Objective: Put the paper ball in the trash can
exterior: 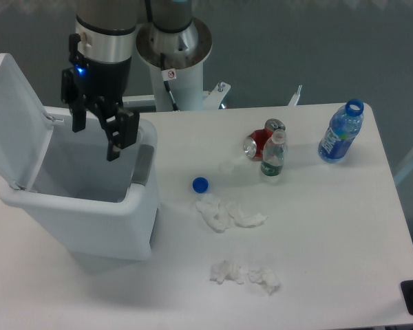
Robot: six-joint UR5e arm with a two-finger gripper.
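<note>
**A:** What's the setting?

**B:** A white table (316,227) against a grey floor. The biggest thing on it is the trash can (76,220) at the left edge, with its lid (17,117) hinged up and back. The arm's gripper (96,141) hangs directly over the open mouth, with both black fingers (113,137) pointing down and a clear gap between them.

**B:** Is it holding anything?

**A:** Nothing shows between the fingers. I can't see the paper ball anywhere. It may already lie inside the bin, hidden by the wall, but that's a guess.

**B:** And the rest?

**A:** Well right of the bin are a blue bottle (341,132), a small clear bottle (273,157), a red can (260,143), two flat tissue clumps (228,214) and a blue cap (200,184).
</note>
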